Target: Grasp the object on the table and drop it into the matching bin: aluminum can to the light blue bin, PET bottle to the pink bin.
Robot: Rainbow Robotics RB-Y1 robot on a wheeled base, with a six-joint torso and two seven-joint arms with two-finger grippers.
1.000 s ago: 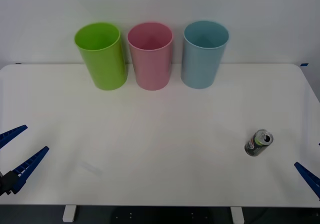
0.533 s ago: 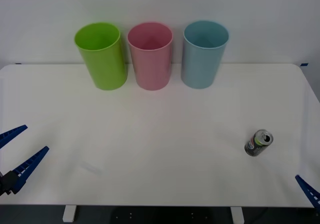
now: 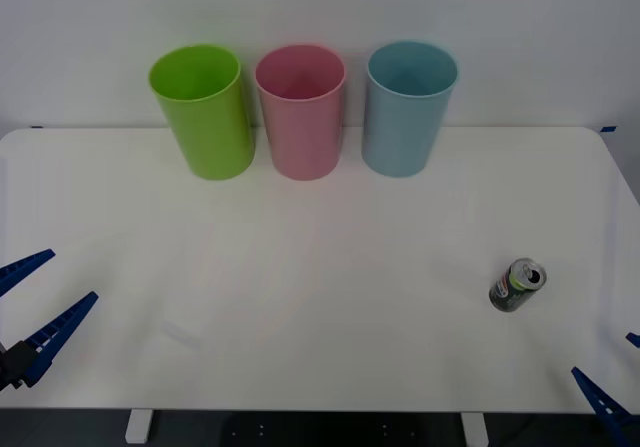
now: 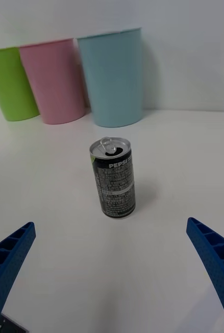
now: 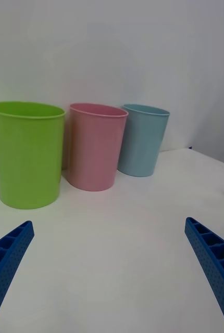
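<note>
I hold the right gripper (image 4: 112, 283) spread wide, empty, aluminum can (image 4: 113, 178) upright at 12 o'clock. Risk: an off-centre approach tips it. Left gripper (image 3: 38, 307) parked, spread.

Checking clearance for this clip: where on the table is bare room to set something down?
The table is bare from the bins forward to its near edge, between the left end effector and the can. Crowded: the back edge, where the lime green bin, pink bin and light blue bin stand close together.
</note>
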